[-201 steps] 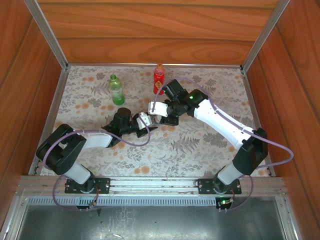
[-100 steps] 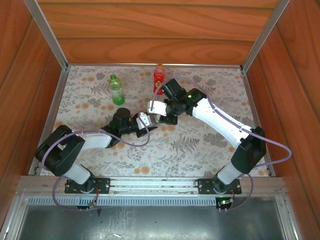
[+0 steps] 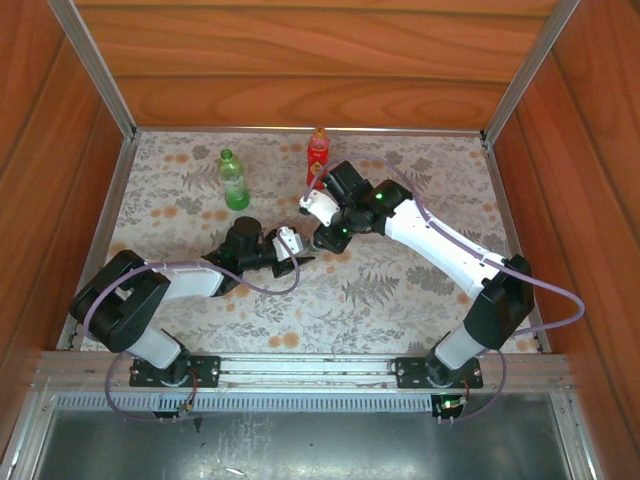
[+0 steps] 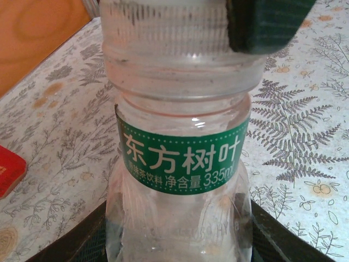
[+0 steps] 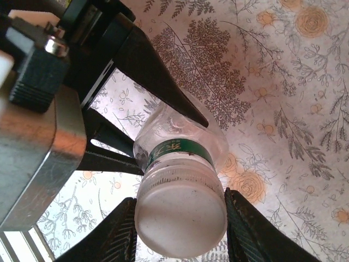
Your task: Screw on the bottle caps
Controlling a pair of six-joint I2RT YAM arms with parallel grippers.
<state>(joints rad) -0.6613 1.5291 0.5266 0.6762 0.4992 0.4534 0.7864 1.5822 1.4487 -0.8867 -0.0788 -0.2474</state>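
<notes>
The small clear bottle [image 4: 182, 164] with a green label stands upright on the floral cloth, and my left gripper [image 4: 180, 240] is shut on its lower body. A white cap [image 5: 181, 221] sits on the bottle's neck. My right gripper [image 5: 181, 233] comes down from above and is shut on that cap, one pad on each side. The left fingers [image 5: 155, 68] show beside the bottle [image 5: 180, 143] in the right wrist view. In the top view both grippers meet mid-table, left [image 3: 292, 252] and right [image 3: 324, 233]. The green bottle [image 3: 233, 182] and red bottle [image 3: 318, 160] stand capped at the back.
Wooden walls [image 3: 300, 70] and aluminium rails close in the table on three sides. The green and red bottles stand just behind the two grippers, the red one close to the right wrist. Open cloth [image 3: 400, 290] lies toward the front and right.
The right gripper has closed on the white cap and its wrist has turned, the white wrist part swinging toward the back. The left arm and the clear bottle have stayed put.
</notes>
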